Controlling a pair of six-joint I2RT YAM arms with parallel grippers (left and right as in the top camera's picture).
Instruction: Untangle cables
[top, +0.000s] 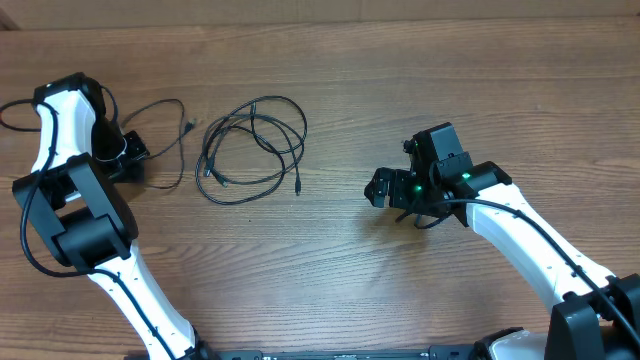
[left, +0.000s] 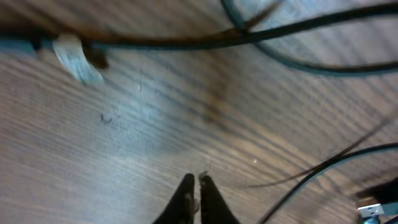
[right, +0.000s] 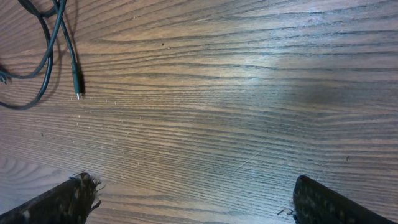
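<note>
Overhead view: a brown wood-grain table (top: 420, 80) carries thin black cables (top: 252, 150) lying as loose overlapping loops left of centre, with small plugs at their ends. A further thin black strand (top: 170, 140) curves between those loops and the white and black left arm (top: 60, 150). The left jaws sit low by that strand. The white and black right arm (top: 520, 225) reaches in from the right, well apart from the loops.

Left wrist view: the left jaws are pressed together over the wood. Blurred dark cords (left: 186, 42) cross the top, one bearing a whitish tag (left: 74, 55). A thin cable (left: 311, 177) curves in at lower right.

Right wrist view: the right jaws stand wide apart over bare wood. A cable end with its plug (right: 76, 84) lies at upper left.
</note>
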